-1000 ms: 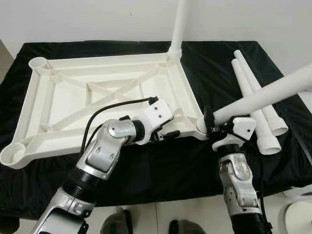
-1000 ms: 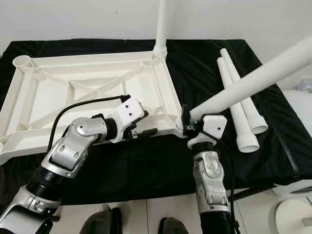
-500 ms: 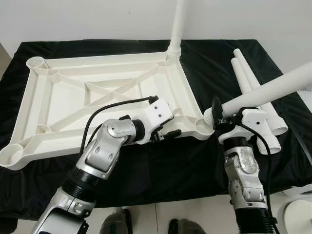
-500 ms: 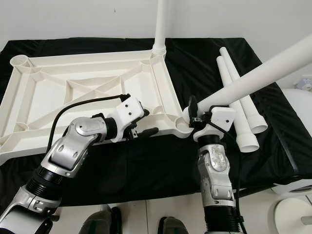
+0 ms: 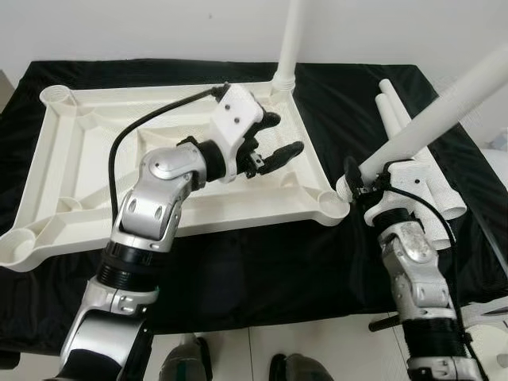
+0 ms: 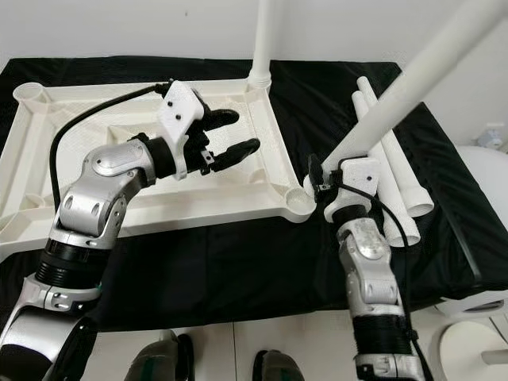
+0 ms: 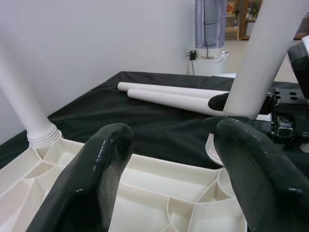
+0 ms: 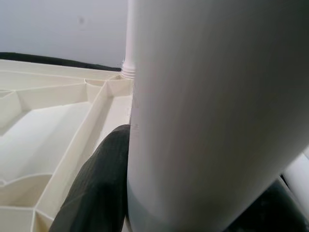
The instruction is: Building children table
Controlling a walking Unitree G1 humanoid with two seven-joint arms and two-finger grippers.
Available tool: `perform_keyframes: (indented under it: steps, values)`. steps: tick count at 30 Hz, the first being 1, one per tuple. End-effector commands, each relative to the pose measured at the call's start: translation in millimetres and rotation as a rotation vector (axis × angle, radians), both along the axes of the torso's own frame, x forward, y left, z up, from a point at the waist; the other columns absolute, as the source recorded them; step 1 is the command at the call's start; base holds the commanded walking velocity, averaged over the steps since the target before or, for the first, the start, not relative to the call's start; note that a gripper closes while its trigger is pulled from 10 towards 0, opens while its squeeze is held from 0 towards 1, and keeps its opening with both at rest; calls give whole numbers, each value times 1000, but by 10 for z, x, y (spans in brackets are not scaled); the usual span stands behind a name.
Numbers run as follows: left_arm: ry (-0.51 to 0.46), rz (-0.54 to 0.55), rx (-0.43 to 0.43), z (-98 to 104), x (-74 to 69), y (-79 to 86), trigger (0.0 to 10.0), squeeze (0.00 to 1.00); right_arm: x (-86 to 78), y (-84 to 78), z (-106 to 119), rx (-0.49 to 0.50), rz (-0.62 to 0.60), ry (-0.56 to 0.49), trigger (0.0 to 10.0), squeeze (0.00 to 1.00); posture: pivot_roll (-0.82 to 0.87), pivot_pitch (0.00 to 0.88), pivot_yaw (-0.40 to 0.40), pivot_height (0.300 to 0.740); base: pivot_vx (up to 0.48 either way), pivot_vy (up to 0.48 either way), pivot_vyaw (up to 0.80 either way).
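Setting: counter (image 5: pixel 262 262) draped in black cloth, pale wall behind.

Item 1: white tabletop (image 5: pixel 95 159), upside down on the cloth, ribbed underside showing, round sockets at its corners. One fitted leg (image 5: pixel 290 40) stands upright in the far right corner socket.

Item 2: held leg (image 5: pixel 444 111), a white tube slanting up and to the right. Its lower end sits at the near right socket (image 5: pixel 333 202); whether it has entered the socket is unclear from here.

Item 3: two spare legs (image 5: pixel 401 127), lying side by side on the cloth to the right of the tabletop, partly behind the held leg.

Item 4: right tool (image 5: pixel 359 181), fingers clamped around the base of the held leg, just beside the near right corner.

Item 5: left tool (image 5: pixel 278 139), raised over the right half of the tabletop, fingers spread wide, nothing between them.
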State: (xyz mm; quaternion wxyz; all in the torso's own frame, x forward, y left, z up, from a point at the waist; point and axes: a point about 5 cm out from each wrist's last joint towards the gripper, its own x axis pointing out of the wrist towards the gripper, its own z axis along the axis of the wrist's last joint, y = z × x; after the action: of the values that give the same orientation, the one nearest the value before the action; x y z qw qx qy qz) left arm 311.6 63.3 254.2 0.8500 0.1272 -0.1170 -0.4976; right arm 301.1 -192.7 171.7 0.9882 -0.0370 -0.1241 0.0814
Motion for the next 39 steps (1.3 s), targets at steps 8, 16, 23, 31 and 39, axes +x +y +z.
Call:
perform_keyframes:
  steps: [8,16,23,31,39]
  values:
    - [5,-43,-110,118,-64,-229,10000,0,40,30,79,-70,136,29,10000,0,32,69,-57,740,0,0,0]
    - [22,-109,-106,113,-99,-395,10000,537,85,46,136,-93,204,38,10000,0,40,58,-62,740,0,0,0]
    - [-21,-180,-88,218,-130,-538,10000,0,99,125,177,-127,322,58,10000,0,45,52,-64,740,0,0,0]
    - [-12,-235,-144,417,-129,-618,10000,0,66,179,102,-188,435,110,10000,0,45,49,-64,740,0,0,0]
    - [-24,-263,-133,479,-125,-661,10000,0,66,201,117,-220,470,109,10000,0,40,48,-62,740,0,0,0]
